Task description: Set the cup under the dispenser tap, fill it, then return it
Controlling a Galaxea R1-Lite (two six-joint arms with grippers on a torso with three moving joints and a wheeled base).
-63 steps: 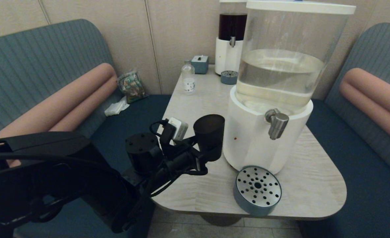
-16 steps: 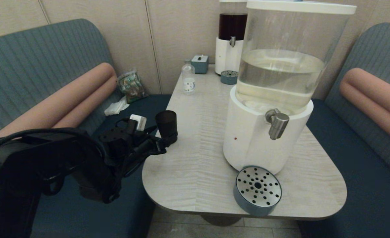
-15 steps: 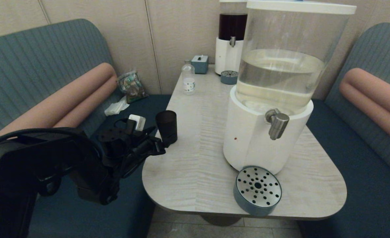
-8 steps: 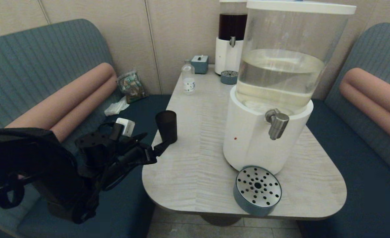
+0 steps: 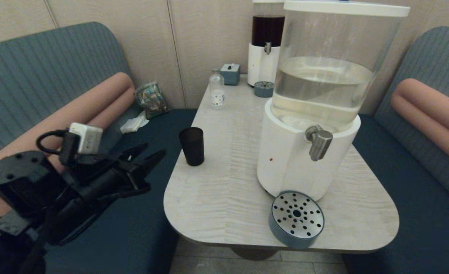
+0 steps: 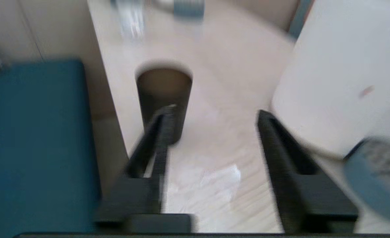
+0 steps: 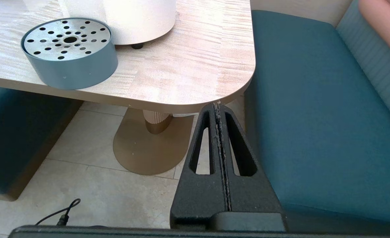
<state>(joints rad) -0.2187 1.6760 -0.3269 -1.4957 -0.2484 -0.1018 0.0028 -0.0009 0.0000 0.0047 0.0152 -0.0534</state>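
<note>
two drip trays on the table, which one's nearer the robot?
The bigger-looking drip tray at the table's near edge, below the silver tap of the pale-liquid dispenser. The other tray sits at the far end, by the dark-liquid dispenser.

left arm: raised at the head view's left, wrist roughly level, fingers aimed forward and rightward
left gripper (image 5: 148,151): fingers parted, nothing between the jaws, nothing touching either one
right arm: low, seen only from its own wrist camera
right gripper (image 7: 218,107): fingers pressed together, no gap, nothing between the jaws
</note>
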